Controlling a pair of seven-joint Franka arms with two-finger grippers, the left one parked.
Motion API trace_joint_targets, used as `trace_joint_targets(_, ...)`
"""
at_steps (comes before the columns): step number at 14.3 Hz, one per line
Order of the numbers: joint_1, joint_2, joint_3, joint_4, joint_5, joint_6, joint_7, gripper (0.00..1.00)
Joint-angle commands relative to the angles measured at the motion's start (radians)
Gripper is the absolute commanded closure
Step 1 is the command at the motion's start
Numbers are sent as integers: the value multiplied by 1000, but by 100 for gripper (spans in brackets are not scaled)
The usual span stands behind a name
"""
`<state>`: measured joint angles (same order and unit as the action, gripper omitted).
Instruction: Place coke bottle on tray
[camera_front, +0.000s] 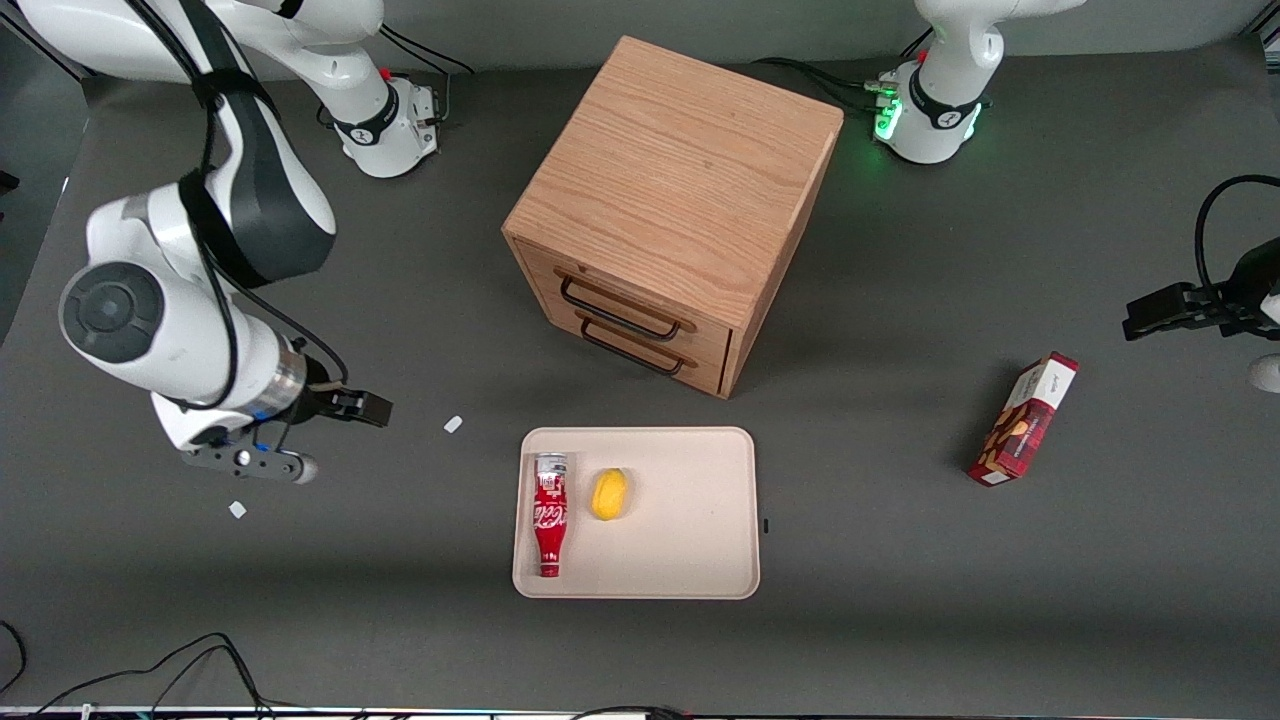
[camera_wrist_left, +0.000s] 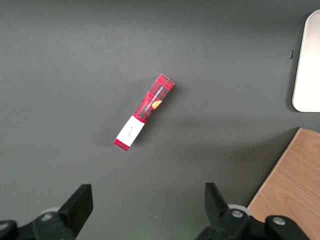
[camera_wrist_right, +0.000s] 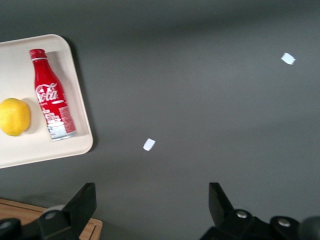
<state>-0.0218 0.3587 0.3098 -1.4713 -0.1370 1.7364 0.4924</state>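
The small red contour coke bottle (camera_front: 549, 514) lies flat on the cream rectangular tray (camera_front: 690, 560) beside a yellow lemon (camera_front: 609, 494), well apart from the end effector (camera_wrist_right: 152, 207), which hovers empty with fingers spread above the dark grey table (camera_front: 900, 560) toward the working arm's end.

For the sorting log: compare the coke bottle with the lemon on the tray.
The coke bottle is red, long and narrow; the lemon is yellow, short and rounded. The bottle lies by the tray rim, the lemon nearer the middle. Both rest on the tray, apart. The pincer hangs off-tray, open.
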Motion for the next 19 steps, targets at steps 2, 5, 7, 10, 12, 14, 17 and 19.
trace_joint_targets(2, -76, -95, 15, -46, 36, -93, -138, 0)
trace_joint_targets(5, -110, -159, -9, -55, 60, -188, -296, 0)
trace_joint_targets(7, -71, -193, -73, -69, 83, -221, -336, 0)
trace_joint_targets(10, 29, -297, -207, -161, 126, -209, -345, 0)
trace_joint_targets(12, 106, -366, -290, -229, 143, -198, -368, 0)
trace_joint_targets(14, 152, -461, -328, -341, 145, -138, -368, 0)
trace_joint_targets(17, 194, -520, -377, -399, 193, -112, -390, 0)
trace_joint_targets(19, 181, -512, -377, -388, 220, -113, -393, 0)
